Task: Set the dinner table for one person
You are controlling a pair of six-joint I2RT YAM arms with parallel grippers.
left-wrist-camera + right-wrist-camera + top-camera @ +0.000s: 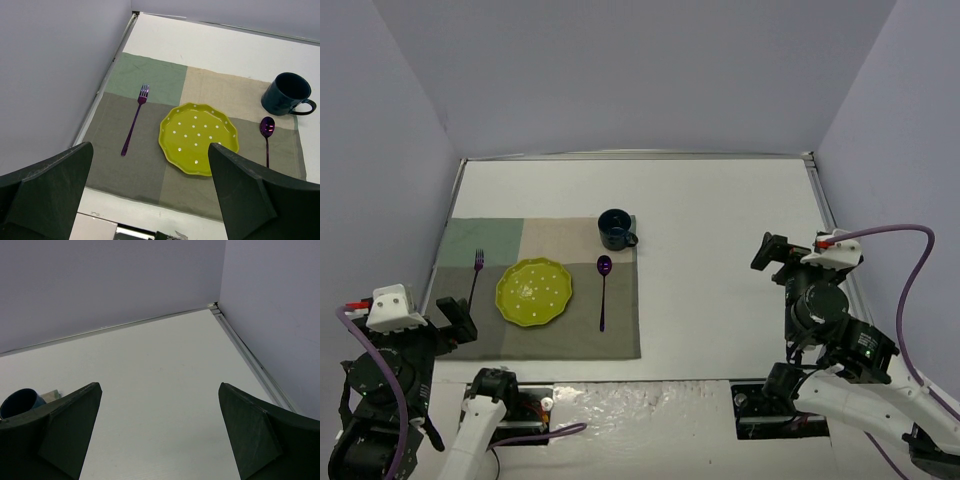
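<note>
**Both claws released, place setting laid on the bench**

Nearest, the left claw (pixel 457 318) hangs spread wide and empty by the near left corner of the mat (pixel 580 335). The right claw (pixel 773 255), equally spread and empty, is over bare surface well to the right. The white bench (pixel 720 220) lies under everything and reaches from wall to wall. On the mat, left to right and apart from each other, lie a purple fork (pixel 475 277), a yellow-green dotted plate (pixel 534 292) and a purple spoon (pixel 603 290). Farther back, a dark blue mug (pixel 616 229) stands upright at the mat's far right corner.
</note>
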